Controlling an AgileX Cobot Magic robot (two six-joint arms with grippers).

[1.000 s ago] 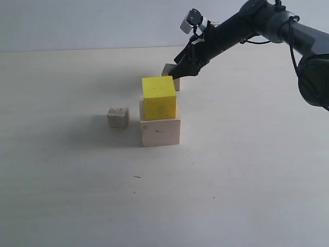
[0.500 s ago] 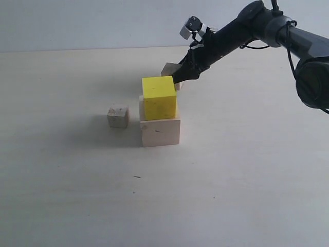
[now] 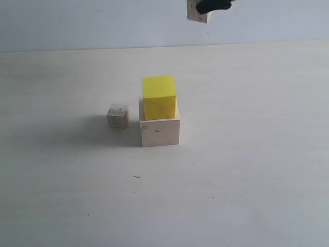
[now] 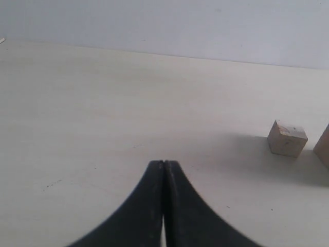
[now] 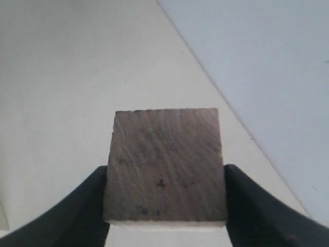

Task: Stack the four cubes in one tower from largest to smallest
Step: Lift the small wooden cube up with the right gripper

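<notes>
The tower stands mid-table as a yellow cube (image 3: 158,96) on the large pale wooden cube (image 3: 160,131). Left of it, a small pale speckled cube (image 3: 117,116) rests on the table; it also appears in the left wrist view as the small cube (image 4: 287,138). My right gripper (image 3: 208,6) is high at the top edge, shut on the other small wooden cube (image 3: 195,14). In the right wrist view this held cube (image 5: 165,159) fills the space between the black fingers (image 5: 92,203). My left gripper (image 4: 163,163) is shut and empty, well above bare table.
A pale wall rises behind the light tabletop (image 3: 247,170). An edge of the large cube (image 4: 324,146) shows at the border of the left wrist view. A few dark specks lie on the table in front of the tower.
My right gripper closed on the small cube behind the tower and lifted it high off the table. The arm has left most of the exterior view. The left gripper stayed still.
</notes>
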